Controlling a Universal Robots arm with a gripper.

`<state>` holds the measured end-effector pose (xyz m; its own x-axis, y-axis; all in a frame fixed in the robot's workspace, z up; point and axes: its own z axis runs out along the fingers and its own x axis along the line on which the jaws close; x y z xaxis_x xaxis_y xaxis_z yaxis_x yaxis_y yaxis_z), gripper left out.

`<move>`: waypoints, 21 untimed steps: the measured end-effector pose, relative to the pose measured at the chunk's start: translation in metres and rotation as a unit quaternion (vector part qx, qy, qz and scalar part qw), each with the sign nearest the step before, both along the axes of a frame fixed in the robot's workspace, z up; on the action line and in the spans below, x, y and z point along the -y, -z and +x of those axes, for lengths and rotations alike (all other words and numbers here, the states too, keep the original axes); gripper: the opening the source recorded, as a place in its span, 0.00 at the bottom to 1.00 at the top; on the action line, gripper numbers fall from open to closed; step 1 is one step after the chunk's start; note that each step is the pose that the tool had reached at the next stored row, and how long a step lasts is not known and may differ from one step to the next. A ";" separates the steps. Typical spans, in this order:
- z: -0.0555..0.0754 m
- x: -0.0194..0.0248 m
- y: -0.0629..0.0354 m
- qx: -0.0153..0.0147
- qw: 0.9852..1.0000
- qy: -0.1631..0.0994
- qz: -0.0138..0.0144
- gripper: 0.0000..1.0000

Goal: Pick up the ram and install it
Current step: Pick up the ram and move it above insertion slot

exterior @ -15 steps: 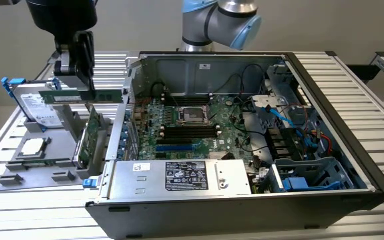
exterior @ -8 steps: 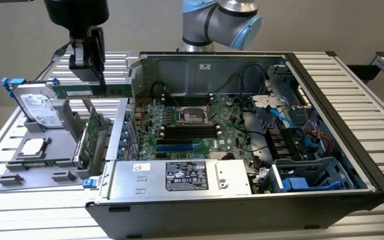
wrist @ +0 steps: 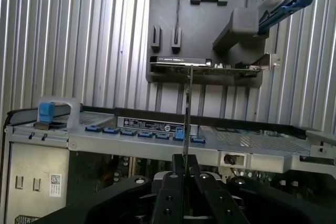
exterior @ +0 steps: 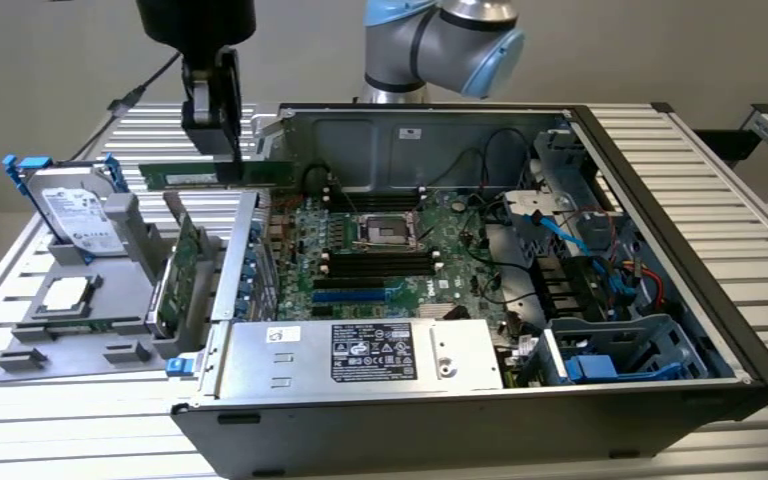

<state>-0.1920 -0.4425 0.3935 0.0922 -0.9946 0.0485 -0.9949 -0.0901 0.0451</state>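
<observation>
While one hard drive [exterior: 75, 210] and one processor [exterior: 67, 293] sit on the grey tray [exterior: 77, 362], the jaws clamp one ram [exterior: 171, 176].

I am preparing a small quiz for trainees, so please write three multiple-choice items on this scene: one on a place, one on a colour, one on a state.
1. Where is the ram?
A. Already seated in its slot.
B. In the air, held by the gripper.
C. In a person's hand.

2. What colour is the bracket around the hard drive?
A. Red.
B. Blue.
C. Yellow.

3. How is the computer case?
A. Open, with the motherboard exposed.
B. Closed by a panel.
C. Wrapped in foil.

Answers:
1 B, the gripper is shut on the ram, clear of any surface.
2 B, blue plastic frames the drive.
3 A, the board shows inside.
</observation>
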 end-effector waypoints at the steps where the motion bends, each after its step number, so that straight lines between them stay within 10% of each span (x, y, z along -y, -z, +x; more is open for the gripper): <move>1: 0.004 -0.0012 0.0000 0.000 1.000 0.000 0.000 0.14; 21: 0.086 -0.0234 0.0004 0.002 1.000 0.000 0.000 0.14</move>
<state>-0.1057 -0.4191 0.3931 0.0921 -0.9946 0.0489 -0.9951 -0.0901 0.0408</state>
